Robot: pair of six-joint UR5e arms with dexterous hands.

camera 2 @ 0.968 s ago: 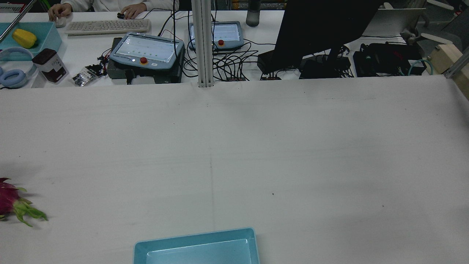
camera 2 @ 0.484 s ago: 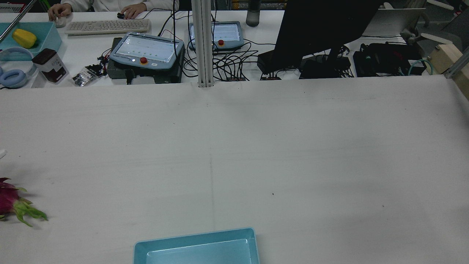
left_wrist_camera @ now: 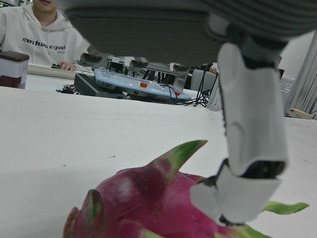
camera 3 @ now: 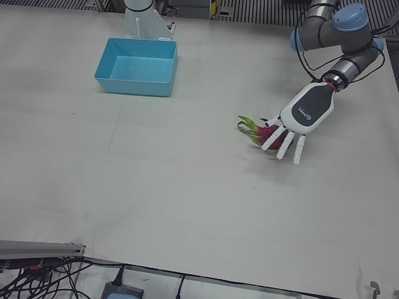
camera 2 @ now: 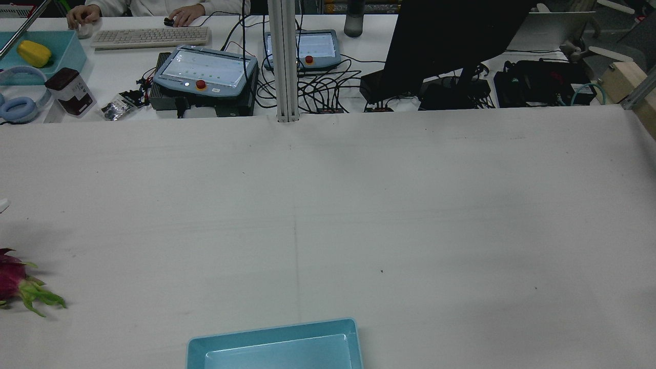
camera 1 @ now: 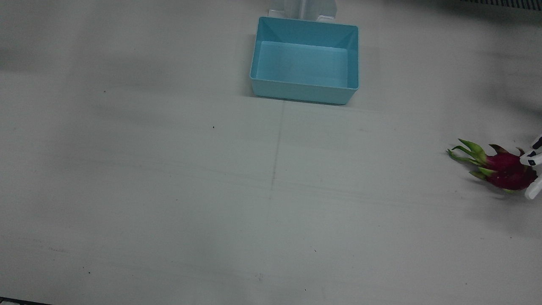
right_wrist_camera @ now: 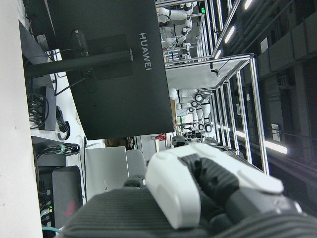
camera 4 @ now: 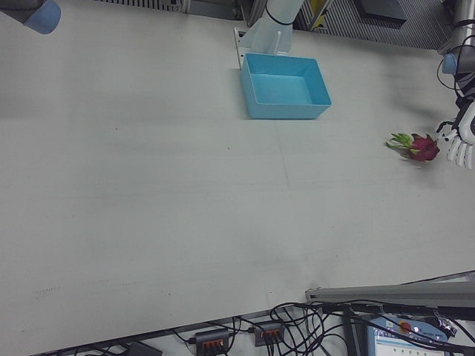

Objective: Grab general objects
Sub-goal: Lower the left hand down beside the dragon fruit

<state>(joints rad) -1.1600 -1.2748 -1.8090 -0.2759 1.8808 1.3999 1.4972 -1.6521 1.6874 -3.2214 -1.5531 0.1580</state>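
A dragon fruit (camera 3: 265, 132) lies on the white table (camera 3: 187, 187) near its left edge, well apart from the blue bin (camera 3: 138, 66), which sits at the middle of the robot-side edge and holds nothing. The fruit's green leaf tips point toward the bin's side; its red body lies toward the table edge.

The left hand (camera 3: 296, 123) hangs over the fruit's red end, palm down, fingers (camera 3: 298, 151) spread and stretched out straight, not curled around anything. In the left-front view the fingers overlap the fruit (whether they touch it cannot be told from there). The left hand view shows one white finger (left_wrist_camera: 250, 129) reaching down just beside the fruit's skin, its tip level with the fruit's top; the hand is released, holding nothing.

In the front view only the fingertips (camera 1: 532, 160) show at the right border, against the fruit. In the rear view the fruit is cut by the left border.

The right hand (right_wrist_camera: 198, 198) shows only in its own camera, close and partly out of frame; it is released, holding nothing. Behind it stands a dark monitor (right_wrist_camera: 114, 69).

Across the table a person (left_wrist_camera: 37, 37) sits at a keyboard (camera 2: 151, 37).
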